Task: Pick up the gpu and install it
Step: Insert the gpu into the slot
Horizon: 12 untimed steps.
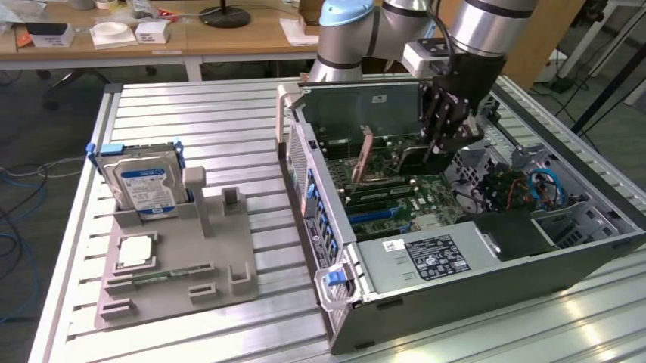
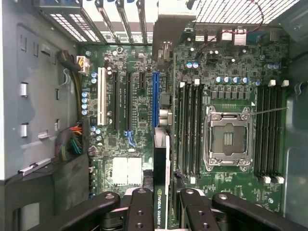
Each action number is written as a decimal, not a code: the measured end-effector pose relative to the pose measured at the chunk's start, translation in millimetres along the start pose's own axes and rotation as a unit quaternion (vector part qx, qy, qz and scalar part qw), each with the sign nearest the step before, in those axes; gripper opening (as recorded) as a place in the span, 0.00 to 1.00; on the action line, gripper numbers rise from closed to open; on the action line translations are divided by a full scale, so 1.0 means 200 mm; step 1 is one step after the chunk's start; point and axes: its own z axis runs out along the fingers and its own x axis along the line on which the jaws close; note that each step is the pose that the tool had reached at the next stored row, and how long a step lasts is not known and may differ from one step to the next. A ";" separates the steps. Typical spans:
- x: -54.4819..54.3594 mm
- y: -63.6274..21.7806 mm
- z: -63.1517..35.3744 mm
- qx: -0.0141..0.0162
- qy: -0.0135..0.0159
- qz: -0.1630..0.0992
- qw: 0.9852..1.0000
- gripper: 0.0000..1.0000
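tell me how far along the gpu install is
Done: the gpu is off the table and inside the open case. In hand: the pincer grips it edge-on over the motherboard, near the blue slot. Left: seating it; whether its edge has entered a slot can't be told.

Open computer case point(image 1: 485, 299) at frame centre-right, motherboard point(image 1: 404, 206) exposed. Hard drive point(image 1: 144, 187) upright in grey fixture point(image 1: 217, 253) at frame left, on slatted bench point(image 1: 202, 113).
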 end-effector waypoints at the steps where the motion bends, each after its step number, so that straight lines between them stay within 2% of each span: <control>1: 0.00 0.002 0.009 0.000 0.000 0.001 1.000 0.26; 6: -0.01 0.017 0.054 0.000 0.001 0.000 1.000 0.26; 10: -0.01 0.023 0.075 0.001 0.006 -0.008 1.000 0.26; 12: -0.01 0.032 0.089 0.001 0.007 -0.010 1.000 0.26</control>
